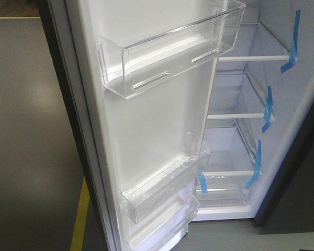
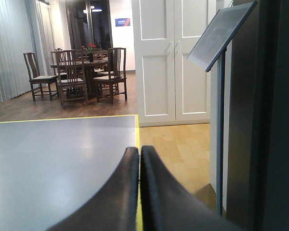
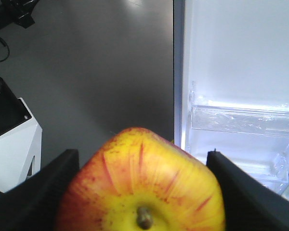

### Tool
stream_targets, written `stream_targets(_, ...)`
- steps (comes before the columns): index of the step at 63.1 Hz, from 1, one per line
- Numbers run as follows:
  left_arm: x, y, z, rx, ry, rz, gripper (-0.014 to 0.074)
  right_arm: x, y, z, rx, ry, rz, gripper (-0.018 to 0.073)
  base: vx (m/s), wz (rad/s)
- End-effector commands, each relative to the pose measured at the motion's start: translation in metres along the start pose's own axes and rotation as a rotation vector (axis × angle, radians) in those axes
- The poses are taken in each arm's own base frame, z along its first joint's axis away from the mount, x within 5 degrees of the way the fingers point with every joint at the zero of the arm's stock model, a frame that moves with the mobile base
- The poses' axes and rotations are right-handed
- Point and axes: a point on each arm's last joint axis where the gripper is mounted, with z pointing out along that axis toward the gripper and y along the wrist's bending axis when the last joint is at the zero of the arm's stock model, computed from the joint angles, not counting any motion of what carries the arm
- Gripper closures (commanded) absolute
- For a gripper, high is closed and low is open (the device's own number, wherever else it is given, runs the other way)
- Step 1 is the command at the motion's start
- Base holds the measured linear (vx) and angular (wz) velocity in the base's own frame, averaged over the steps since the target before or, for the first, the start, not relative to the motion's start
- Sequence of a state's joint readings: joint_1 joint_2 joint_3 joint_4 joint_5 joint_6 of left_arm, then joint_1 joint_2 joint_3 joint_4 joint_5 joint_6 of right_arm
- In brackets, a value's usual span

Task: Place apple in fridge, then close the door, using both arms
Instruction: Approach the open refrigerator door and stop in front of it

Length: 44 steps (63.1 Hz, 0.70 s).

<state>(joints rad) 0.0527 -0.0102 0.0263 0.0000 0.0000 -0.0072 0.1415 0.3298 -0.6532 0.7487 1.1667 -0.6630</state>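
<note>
In the right wrist view my right gripper (image 3: 142,155) is shut on the apple (image 3: 144,187), red-streaked and yellow, stem facing the camera, with black fingers (image 3: 48,187) pressing both sides. Just beyond it to the right is the white rear of the door (image 3: 231,57), with a clear bin (image 3: 241,120). The front view shows the door (image 1: 146,130) swung open with clear bins (image 1: 167,57), and the fridge (image 1: 235,151) lined in white with glass shelves and blue tape (image 1: 291,47). No arm appears there. My left gripper (image 2: 139,150) is shut on nothing, low over the floor.
Grey floor with a yellow line (image 1: 81,214) lies left of the door. A white box (image 3: 14,144) and black cables sit at the left. The left wrist view shows a sign stand (image 2: 220,96), a dark grey panel (image 2: 265,120), white doors and wooden chairs (image 2: 72,77).
</note>
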Motion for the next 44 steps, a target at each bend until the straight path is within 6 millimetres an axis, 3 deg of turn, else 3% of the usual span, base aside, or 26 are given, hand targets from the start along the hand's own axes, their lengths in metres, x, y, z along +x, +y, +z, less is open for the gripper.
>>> stream_targets(1,-0.001,0.000,-0.001,0.004,-0.071,-0.010,0.0603,-0.012,0.001,-0.003,-0.003,-0.081,0.008,0.0190,0.00,0.00)
stream_targets(33,-0.001,0.000,-0.001,0.004,-0.071,-0.010,0.0603,-0.013,0.001,-0.003,0.000,-0.095,0.011,0.0190,0.00,0.00)
stream_targets(44,-0.001,0.000,-0.001,0.004,-0.071,-0.010,0.0603,-0.026,-0.019,0.002,0.117,-0.125,0.117,0.0203,0.00,0.00)
